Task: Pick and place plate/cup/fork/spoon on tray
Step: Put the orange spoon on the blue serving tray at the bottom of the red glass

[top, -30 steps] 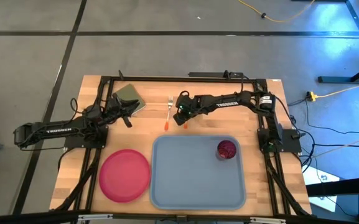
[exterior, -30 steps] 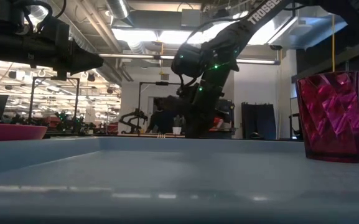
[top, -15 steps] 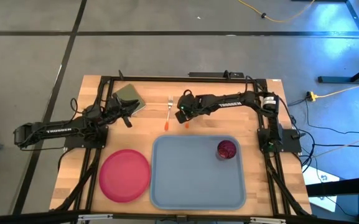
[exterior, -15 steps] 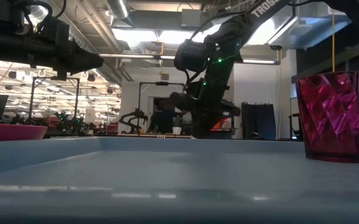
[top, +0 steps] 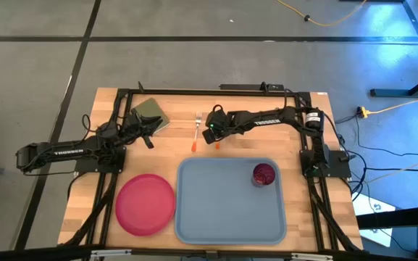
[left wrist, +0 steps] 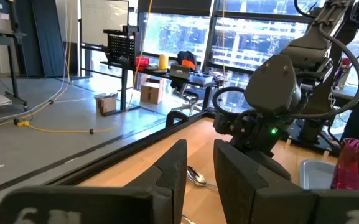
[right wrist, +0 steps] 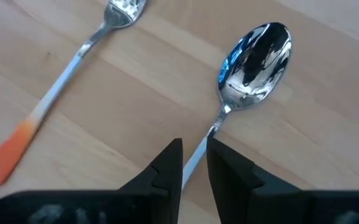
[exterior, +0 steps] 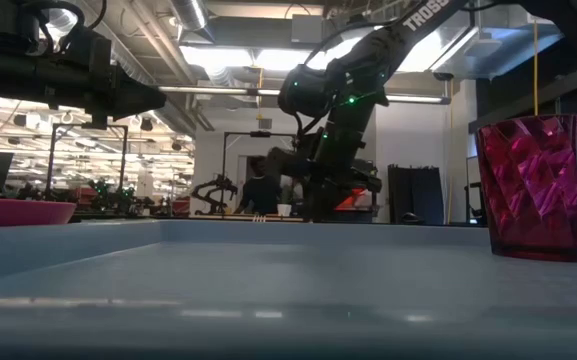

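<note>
Silver oval-bowled spoon with orange handle [right wrist: 254, 53] lies on the wooden desk [top: 172, 148] beside the orange-handled fork [right wrist: 67, 74], its stem straddled by the right gripper's [right wrist: 193, 163] narrow fingers. The left gripper [left wrist: 199, 168] hovers, fingers narrowly parted.

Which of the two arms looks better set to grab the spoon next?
The right: its gripper sits low with its fingers astride the spoon handle. The left gripper waits beside the green pad.

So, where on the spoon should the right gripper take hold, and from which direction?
Probably on the thin silver stem just below the bowl, coming from above. The spoon lies flat on the table, and the right gripper already straddles that stem, fingers either side.
</note>
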Robot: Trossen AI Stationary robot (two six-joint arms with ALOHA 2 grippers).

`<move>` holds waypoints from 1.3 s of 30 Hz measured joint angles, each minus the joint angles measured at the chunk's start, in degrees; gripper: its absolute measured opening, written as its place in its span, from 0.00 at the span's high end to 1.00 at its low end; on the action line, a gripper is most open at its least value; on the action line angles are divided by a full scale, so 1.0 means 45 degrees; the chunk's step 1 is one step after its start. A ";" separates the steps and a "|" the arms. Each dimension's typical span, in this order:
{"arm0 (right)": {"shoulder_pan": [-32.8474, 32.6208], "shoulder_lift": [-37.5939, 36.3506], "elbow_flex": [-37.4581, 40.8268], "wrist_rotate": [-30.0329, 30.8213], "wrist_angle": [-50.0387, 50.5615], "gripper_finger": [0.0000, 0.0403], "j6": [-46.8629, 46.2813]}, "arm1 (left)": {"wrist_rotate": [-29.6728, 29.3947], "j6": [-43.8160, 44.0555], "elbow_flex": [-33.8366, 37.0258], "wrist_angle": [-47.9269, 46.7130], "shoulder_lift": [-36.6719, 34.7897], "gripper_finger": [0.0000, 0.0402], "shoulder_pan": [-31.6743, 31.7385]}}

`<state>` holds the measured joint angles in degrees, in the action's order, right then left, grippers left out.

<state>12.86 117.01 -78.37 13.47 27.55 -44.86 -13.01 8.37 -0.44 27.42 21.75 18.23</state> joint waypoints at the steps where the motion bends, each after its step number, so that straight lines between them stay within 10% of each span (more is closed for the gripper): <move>1: 0.0000 0.0023 0.0000 -0.0005 0.0014 0.81 0.0000 | 0.0001 0.0002 0.0003 0.0000 -0.0004 0.82 -0.0002; 39: -0.0006 0.0631 -0.0764 0.0076 0.0474 0.96 0.2448 | -0.0002 0.0002 0.0004 0.0000 -0.0004 0.82 0.0002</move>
<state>12.84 119.85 -81.81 13.82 29.69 -33.85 -13.02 8.38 -0.43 27.42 21.74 18.24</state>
